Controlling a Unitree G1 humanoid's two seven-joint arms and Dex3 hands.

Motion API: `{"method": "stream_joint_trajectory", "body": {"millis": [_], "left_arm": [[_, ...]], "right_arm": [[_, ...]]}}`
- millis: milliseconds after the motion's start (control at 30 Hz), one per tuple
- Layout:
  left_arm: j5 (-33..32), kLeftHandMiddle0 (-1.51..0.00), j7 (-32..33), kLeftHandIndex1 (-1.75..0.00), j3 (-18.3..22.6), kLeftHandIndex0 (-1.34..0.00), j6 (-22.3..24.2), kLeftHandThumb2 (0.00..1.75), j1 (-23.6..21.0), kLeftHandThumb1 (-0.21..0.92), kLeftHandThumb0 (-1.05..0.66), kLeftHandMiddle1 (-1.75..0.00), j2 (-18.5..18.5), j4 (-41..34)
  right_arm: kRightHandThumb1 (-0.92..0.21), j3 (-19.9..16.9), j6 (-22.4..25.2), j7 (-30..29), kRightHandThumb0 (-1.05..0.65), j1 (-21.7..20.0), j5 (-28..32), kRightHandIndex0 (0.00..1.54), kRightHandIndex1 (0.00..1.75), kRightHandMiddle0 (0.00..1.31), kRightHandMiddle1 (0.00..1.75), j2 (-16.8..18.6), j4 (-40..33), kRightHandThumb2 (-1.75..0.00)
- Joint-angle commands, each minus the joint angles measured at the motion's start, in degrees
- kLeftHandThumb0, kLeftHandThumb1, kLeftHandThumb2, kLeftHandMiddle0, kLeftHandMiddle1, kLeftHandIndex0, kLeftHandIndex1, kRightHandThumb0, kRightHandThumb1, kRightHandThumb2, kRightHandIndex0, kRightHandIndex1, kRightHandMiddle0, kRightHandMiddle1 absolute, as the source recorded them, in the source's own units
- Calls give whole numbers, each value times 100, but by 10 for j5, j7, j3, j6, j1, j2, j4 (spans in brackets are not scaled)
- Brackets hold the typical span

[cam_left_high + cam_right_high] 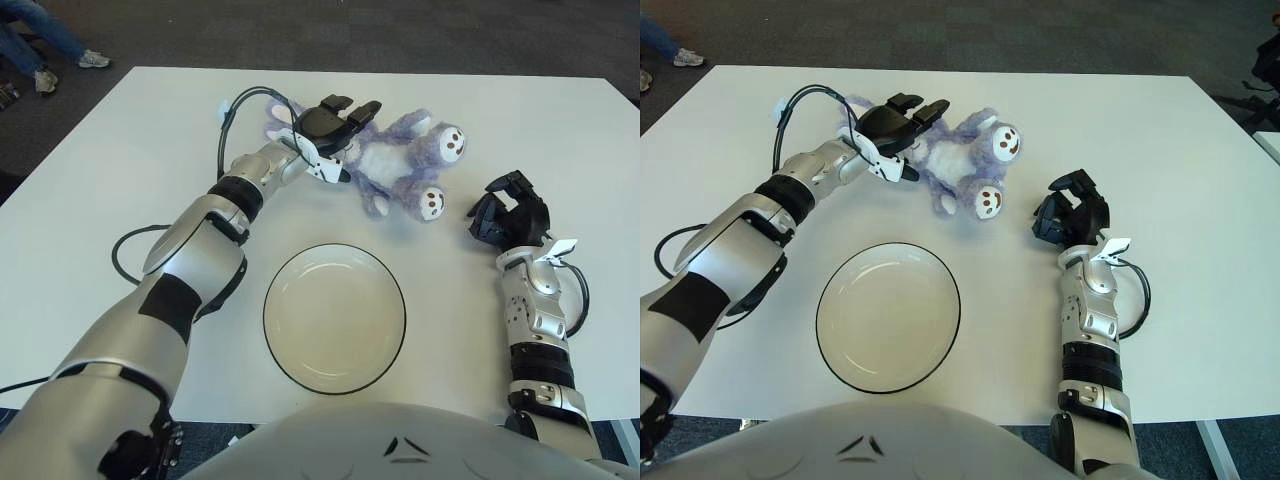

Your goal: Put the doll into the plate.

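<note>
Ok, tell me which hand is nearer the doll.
Left. The left hand is over the doll at its head end, fingers spread. The right hand shows apart from it, to the right of its feet.

No readable text, labels, brands, numbers or signs anywhere in either view.
</note>
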Motion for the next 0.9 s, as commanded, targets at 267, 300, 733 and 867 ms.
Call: {"method": "stream_joint_trajectory", "body": {"millis": [267,300,733,867], "left_arm": [[11,-3,15,-19,-26,0,40,49,-37,71,-85,-54,-43,58],[11,-3,15,-20,-27,0,42,49,-38,71,-85,-56,-46,61],[10,-2,-25,-21,-43,0,72,49,-48,72,-86,-65,-83,82],[16,-1,-48,-30,-54,0,81,45,-52,75,-91,-103,-90,89]], "right_arm": [[-12,0,13,5,-1,21,3,73,175,59,166,10,28,-152],[-12,0,13,5,-1,21,3,73,175,59,166,10,28,-152],[-12,2,13,7,-1,23,1,73,175,60,166,11,26,-153],[-12,4,13,4,-1,25,-1,73,175,60,167,13,22,-152]]}}
